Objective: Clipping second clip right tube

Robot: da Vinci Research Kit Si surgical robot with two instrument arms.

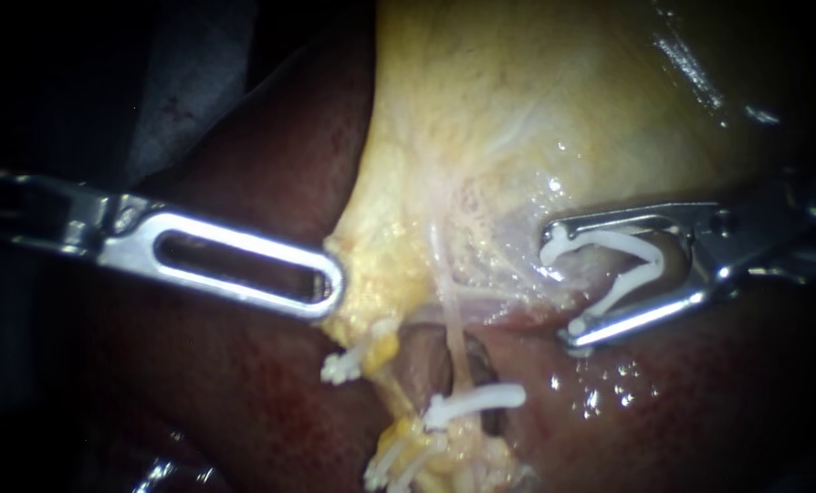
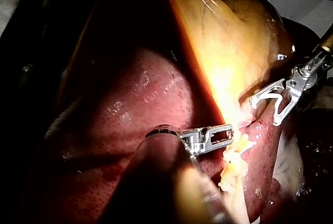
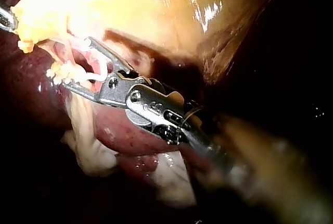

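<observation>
A thin pale tube (image 1: 454, 324), the right one of two, runs down from the yellow gallbladder (image 1: 536, 91). One white clip (image 1: 476, 400) sits shut across its lower part. My right instrument (image 1: 561, 285) comes in from the right, its jaws standing wide apart with an open white clip (image 1: 609, 260) seated between them. That clip's tips lie just right of the tube, apart from it. The same loaded jaws appear in the right wrist view (image 3: 78, 62) and the left wrist view (image 2: 264, 111). My left instrument (image 1: 333, 285) is shut on the gallbladder's yellow edge.
Dark red liver (image 1: 244, 383) lies below and around the tubes. More white clips (image 1: 344, 365) sit on the yellow strand to the left, and lower down (image 1: 399, 466). A hollow (image 1: 422, 356) opens between the two tubes.
</observation>
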